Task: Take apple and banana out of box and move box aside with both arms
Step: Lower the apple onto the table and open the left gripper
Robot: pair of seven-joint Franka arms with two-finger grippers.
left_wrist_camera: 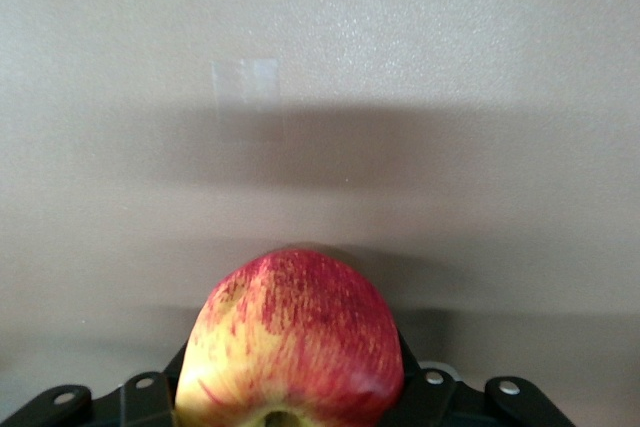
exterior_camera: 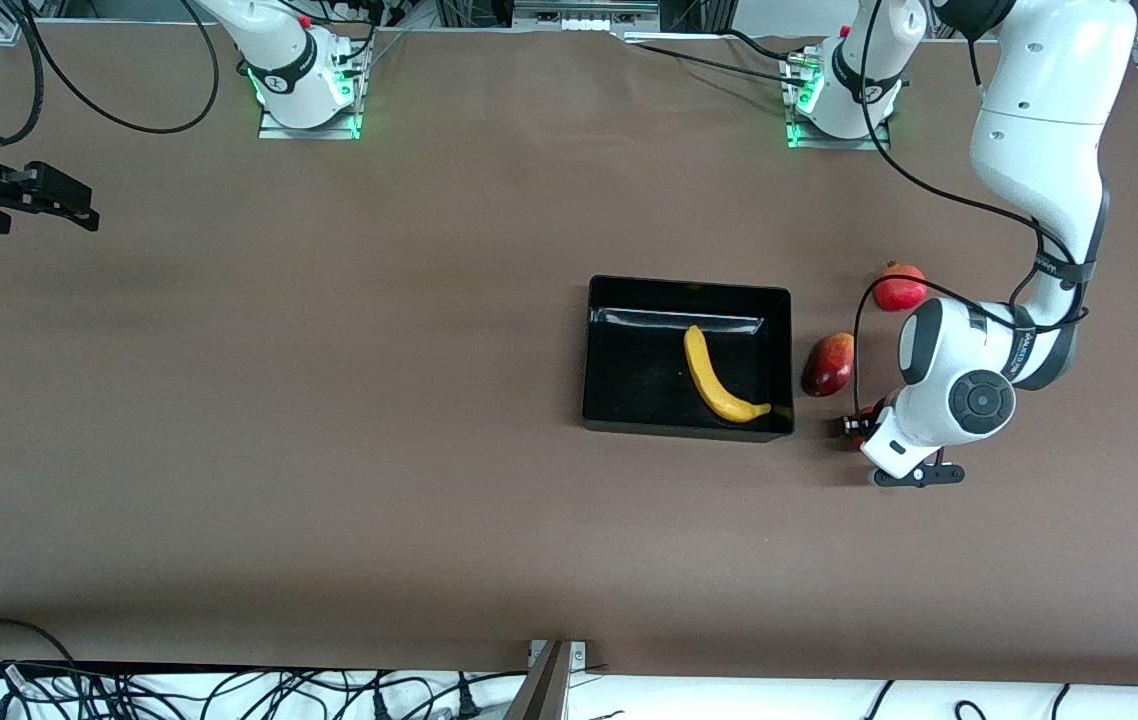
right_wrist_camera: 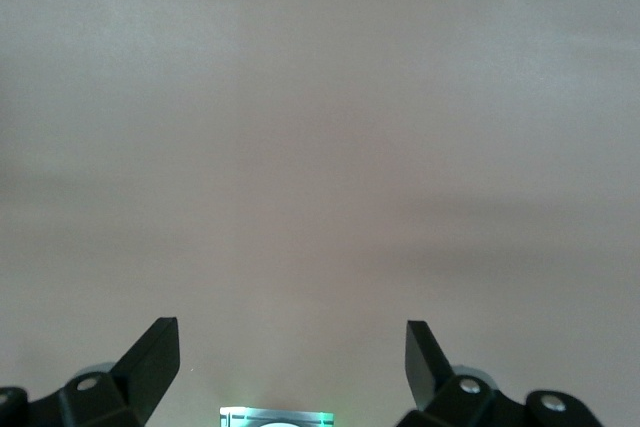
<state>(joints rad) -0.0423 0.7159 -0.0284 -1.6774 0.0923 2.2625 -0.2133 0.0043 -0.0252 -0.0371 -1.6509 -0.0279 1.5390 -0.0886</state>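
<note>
The black tray [exterior_camera: 689, 284] lies mid-table with the yellow banana [exterior_camera: 719, 381] in it. My left gripper [exterior_camera: 855, 425] is low over the table beside the tray, toward the left arm's end, just nearer the front camera than the mango. It is shut on the red apple with yellow streaks [left_wrist_camera: 295, 342], which fills the space between its jaws. In the front view the wrist hides most of the apple. My right gripper [exterior_camera: 59, 200] waits open and empty at the right arm's end of the table. Its fingertips [right_wrist_camera: 160, 352] stand wide apart.
A red-yellow mango [exterior_camera: 828, 364] lies beside the tray toward the left arm's end. A red pomegranate [exterior_camera: 900, 288] lies farther from the front camera than the mango. The left arm's cable loops past them. Cables run along the table's front edge.
</note>
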